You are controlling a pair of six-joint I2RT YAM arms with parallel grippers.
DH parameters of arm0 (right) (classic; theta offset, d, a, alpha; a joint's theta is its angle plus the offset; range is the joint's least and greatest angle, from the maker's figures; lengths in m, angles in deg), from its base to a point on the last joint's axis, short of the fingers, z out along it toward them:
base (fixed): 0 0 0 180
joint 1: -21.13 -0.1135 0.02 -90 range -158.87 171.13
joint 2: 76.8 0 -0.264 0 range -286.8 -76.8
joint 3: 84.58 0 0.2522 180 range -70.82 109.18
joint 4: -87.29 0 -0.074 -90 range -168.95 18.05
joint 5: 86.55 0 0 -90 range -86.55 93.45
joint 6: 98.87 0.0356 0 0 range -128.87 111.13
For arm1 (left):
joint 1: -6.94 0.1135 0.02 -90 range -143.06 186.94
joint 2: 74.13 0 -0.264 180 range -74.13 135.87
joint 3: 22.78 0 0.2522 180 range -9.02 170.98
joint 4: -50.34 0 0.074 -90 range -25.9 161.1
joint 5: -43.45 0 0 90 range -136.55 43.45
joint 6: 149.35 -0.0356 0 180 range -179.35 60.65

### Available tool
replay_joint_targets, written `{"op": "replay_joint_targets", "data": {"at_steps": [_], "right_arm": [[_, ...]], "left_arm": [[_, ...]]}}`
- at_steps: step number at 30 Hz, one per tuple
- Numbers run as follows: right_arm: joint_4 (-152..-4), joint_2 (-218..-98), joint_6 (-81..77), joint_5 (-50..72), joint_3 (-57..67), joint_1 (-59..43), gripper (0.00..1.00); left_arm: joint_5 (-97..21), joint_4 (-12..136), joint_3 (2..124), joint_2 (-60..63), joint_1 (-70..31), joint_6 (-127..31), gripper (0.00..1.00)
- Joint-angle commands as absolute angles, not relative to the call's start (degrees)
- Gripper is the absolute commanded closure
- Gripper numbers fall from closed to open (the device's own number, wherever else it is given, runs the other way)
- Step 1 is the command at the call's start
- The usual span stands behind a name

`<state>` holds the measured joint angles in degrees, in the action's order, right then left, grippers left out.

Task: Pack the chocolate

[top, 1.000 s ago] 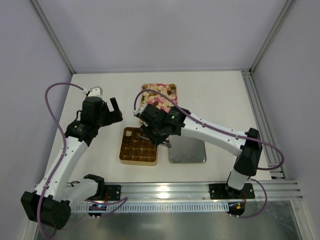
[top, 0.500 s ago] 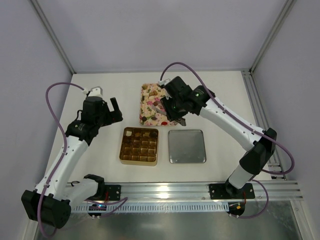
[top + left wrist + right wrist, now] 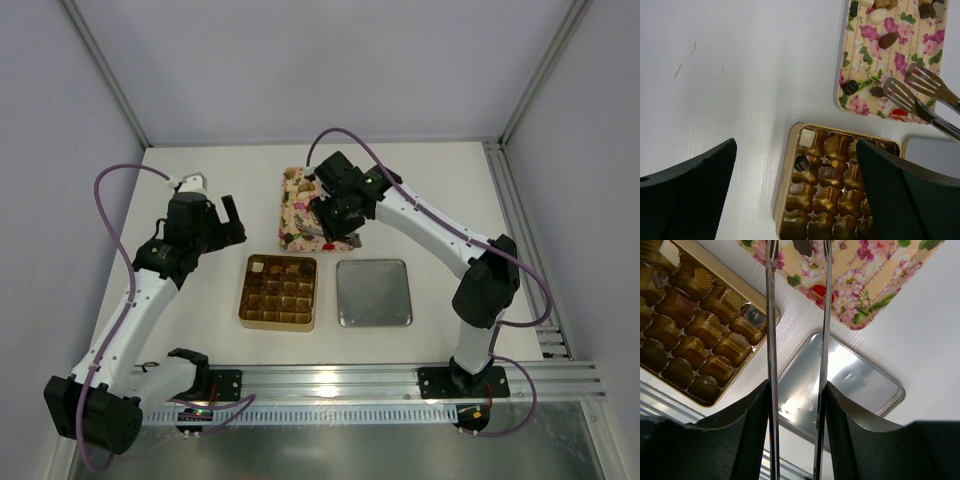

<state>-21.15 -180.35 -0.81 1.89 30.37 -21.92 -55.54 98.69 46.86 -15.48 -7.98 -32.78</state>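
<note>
The chocolate lies as loose brown, dark and cream pieces [image 3: 887,40] on the pink flowered tray [image 3: 291,216]. More pieces sit in cells of the gold box [image 3: 246,292]. My right gripper [image 3: 338,228] is shut on metal tongs [image 3: 915,92]. Their slotted tips hang apart over the tray's near end, beside a dark piece [image 3: 877,91] and a red one [image 3: 818,292]. In the right wrist view both tong arms [image 3: 771,315] run between my fingers. My left gripper [image 3: 232,222] is open and empty, above the table left of the tray, over the box's far left corner [image 3: 790,165].
A silver lid [image 3: 374,293] lies flat right of the gold box, also in the right wrist view [image 3: 850,380]. The tray also shows in the right wrist view [image 3: 865,275]. An aluminium rail [image 3: 330,380] runs along the near edge. White walls enclose the table.
My right arm has swung with the tongs from over the gold box back to the pink tray. The left arm has not moved.
</note>
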Motion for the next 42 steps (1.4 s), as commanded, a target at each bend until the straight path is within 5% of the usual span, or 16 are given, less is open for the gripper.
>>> {"op": "replay_joint_targets", "data": {"at_steps": [1, 42], "right_arm": [[-22.79, -181.91, -2.01, 2.66, 33.59, -21.76, 0.52], [-20.76, -188.51, -3.33, 0.9, 33.51, -21.85, 0.57]], "left_arm": [[-55.86, 98.29, 47.58, -15.07, -7.92, -33.07, 0.0], [-55.16, 98.29, 47.93, -14.63, -7.92, -33.16, 0.0]]}}
